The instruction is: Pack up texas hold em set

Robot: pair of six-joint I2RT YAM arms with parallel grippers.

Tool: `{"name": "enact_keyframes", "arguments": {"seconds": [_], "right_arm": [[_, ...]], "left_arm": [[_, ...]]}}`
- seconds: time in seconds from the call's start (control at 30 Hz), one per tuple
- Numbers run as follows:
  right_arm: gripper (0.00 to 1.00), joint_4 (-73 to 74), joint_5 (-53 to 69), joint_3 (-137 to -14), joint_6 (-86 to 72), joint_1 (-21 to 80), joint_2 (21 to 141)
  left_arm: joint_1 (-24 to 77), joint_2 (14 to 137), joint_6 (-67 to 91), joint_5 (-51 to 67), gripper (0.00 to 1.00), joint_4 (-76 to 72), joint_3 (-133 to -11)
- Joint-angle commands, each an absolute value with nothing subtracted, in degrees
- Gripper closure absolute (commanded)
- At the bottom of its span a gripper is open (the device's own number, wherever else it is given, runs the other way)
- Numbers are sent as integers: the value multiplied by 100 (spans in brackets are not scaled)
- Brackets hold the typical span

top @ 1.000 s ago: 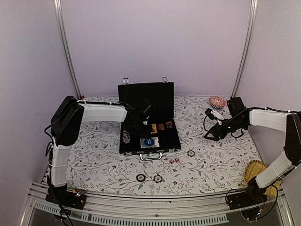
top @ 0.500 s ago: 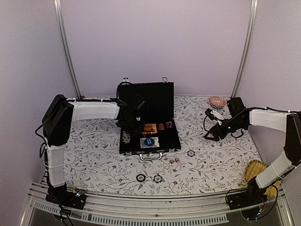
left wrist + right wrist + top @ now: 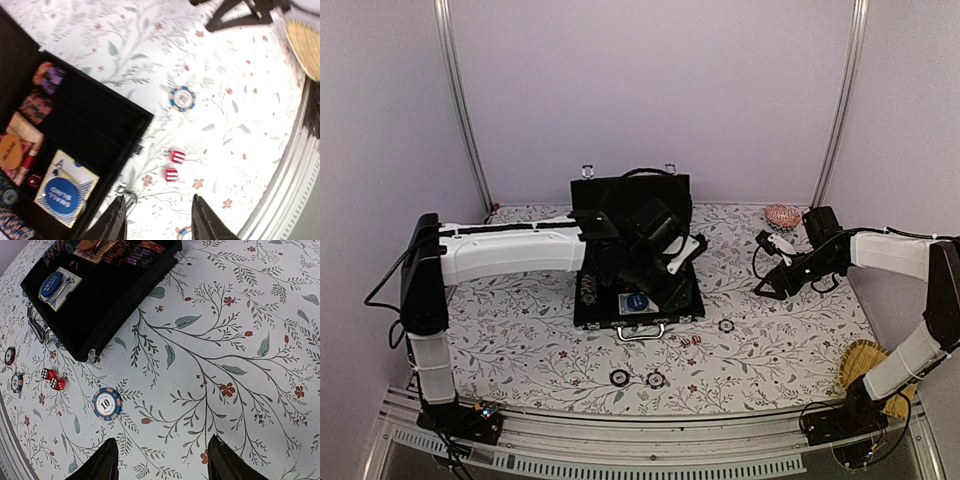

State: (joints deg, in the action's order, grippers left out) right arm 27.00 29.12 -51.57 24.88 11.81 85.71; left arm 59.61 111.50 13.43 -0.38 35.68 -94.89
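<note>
My left jaws (image 3: 159, 222) hang spread and empty above the right side of the open black hinged briefcase (image 3: 125, 295). My right jaws (image 3: 162, 460) are spread too, holding nothing, over the floral surface (image 3: 240, 340). Packed in the case so far: rows of striped chips (image 3: 135, 250), the blue round disc (image 3: 59, 192) and an orange disc (image 3: 10, 150). Left out on the surface are two blue-and-white chips (image 3: 106, 404), two red dice (image 3: 52, 379) and one darker chip (image 3: 619, 377) near the front edge. After those, I judge, the lid wants closing.
</note>
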Motion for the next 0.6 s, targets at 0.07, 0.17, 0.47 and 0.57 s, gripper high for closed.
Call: {"name": "enact_keyframes", "arguments": {"seconds": [0.07, 0.17, 0.47, 0.57], "right_arm": [[38, 2760, 2983, -5263, 2522, 1169, 8616], [38, 2764, 2963, -5249, 2514, 1169, 8588], [38, 2760, 2930, -5254, 2531, 1169, 8583], [38, 2760, 2922, -5255, 2540, 1168, 8563]], "left_arm": [[6136, 11972, 738, 491, 55, 4101, -9752], [6162, 12199, 726, 572, 55, 4104, -9882], [6278, 12964, 613, 512, 54, 4429, -10486], [6286, 13073, 620, 429, 56, 4440, -10585]]}}
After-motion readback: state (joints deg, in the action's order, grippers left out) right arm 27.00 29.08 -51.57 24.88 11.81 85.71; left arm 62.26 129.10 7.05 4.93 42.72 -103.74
